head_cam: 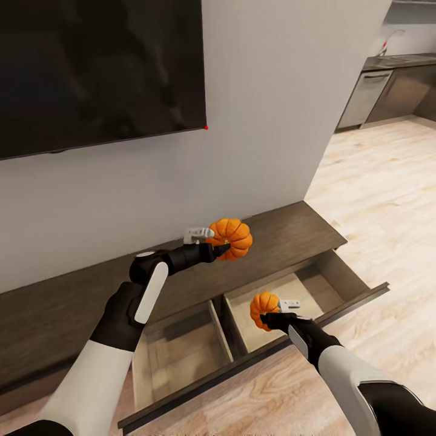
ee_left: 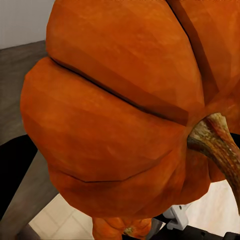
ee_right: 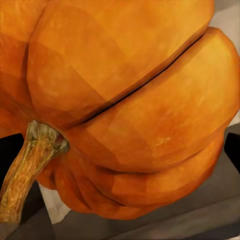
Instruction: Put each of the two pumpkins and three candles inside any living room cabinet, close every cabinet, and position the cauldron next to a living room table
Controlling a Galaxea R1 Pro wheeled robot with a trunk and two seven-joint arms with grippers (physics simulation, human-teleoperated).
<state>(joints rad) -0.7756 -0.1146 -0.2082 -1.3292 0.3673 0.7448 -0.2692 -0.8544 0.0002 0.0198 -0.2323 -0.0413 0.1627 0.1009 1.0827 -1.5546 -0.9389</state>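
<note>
My left gripper (head_cam: 213,242) is shut on an orange ribbed pumpkin (head_cam: 231,237), held above the top of the long dark-brown cabinet (head_cam: 66,303). That pumpkin (ee_left: 120,110) looms close in the left wrist view, stem toward the camera. A second, smaller-looking pumpkin (head_cam: 264,307) hangs in my right gripper (head_cam: 280,312), shut on it, over the right compartment of the open drawer (head_cam: 327,278). The same pumpkin (ee_right: 125,105) shows large in the right wrist view, and again beyond the first one as a small pumpkin (ee_left: 122,227). The candles, the cauldron and the table are out of view.
A black TV (head_cam: 97,66) hangs on the white wall above the cabinet. The pulled-out drawer's front panel (head_cam: 254,357) juts over the wood-plank floor (head_cam: 387,200). A divider (head_cam: 219,330) splits the drawer's pale inside. Kitchen units (head_cam: 387,91) stand at the far right.
</note>
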